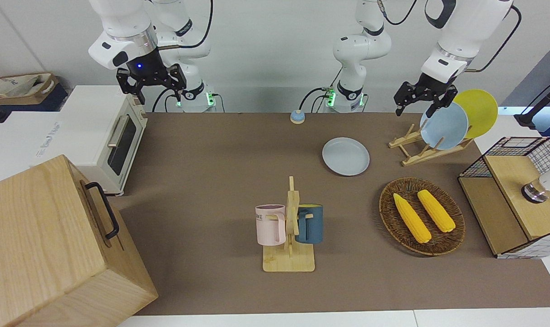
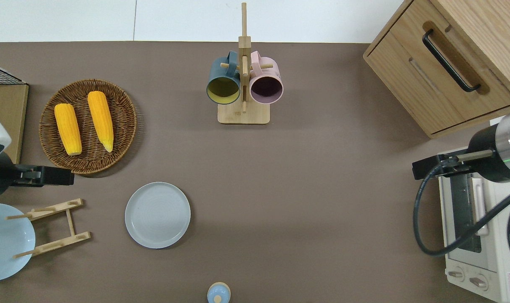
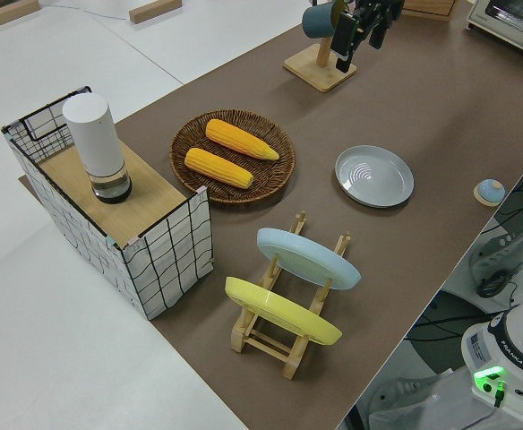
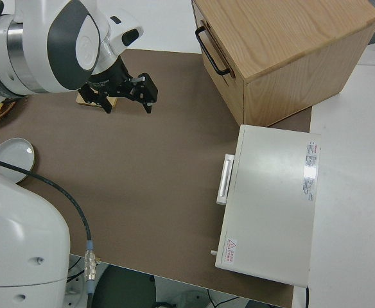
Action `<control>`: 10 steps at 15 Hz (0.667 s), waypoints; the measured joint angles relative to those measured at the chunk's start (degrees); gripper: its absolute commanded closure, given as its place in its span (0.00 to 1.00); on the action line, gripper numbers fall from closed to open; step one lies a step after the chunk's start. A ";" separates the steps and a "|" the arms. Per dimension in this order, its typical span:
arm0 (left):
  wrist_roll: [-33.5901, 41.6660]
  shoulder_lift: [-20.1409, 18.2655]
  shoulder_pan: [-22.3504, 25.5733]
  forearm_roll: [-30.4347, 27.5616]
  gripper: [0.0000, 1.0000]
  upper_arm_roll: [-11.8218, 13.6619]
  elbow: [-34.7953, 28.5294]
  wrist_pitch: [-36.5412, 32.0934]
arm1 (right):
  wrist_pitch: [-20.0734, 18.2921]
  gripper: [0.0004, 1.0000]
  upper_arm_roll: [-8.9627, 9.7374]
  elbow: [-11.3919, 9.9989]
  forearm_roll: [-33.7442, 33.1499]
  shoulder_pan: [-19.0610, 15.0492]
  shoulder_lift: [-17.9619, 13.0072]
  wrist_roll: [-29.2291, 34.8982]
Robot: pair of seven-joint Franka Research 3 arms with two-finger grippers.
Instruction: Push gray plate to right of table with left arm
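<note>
Brown matte table top (image 2: 322,176) runs wide under both arms. At the left arm's end sits a round woven wicker basket (image 2: 124,126) holding two yellow corn cobs (image 2: 83,121), and nearer to the robots than it stands a small wooden plate rack (image 2: 34,214) with a light-blue plate (image 2: 2,240) leaning in it; the front view shows a yellow plate (image 1: 481,109) leaning in the same rack. The left arm's black two-finger gripper (image 1: 421,102) hangs in the air over the rack's end of the table, its fingers spread apart and holding nothing.

Beside the rack, toward the middle of the table, lies the round pale gray plate (image 2: 158,215), flat on the brown top, touching nothing and clear of the left gripper. A small blue round button (image 2: 218,293) sits at the table edge nearest the robots. Farther from the robots stands a wooden mug tree (image 2: 243,111) with a dark teal mug (image 2: 224,82) and a pink mug (image 2: 266,83) hung on it.

At the right arm's end are a wooden drawer cabinet (image 2: 444,63) and a white toaster oven (image 2: 478,235). The right arm, with its black gripper (image 1: 151,81) spread open, is parked.
</note>
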 measured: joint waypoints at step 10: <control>-0.01 -0.02 -0.02 0.03 0.01 -0.21 2.00 -2.34 | 0.00 0.02 0.00 0.00 0.00 0.00 0.00 0.00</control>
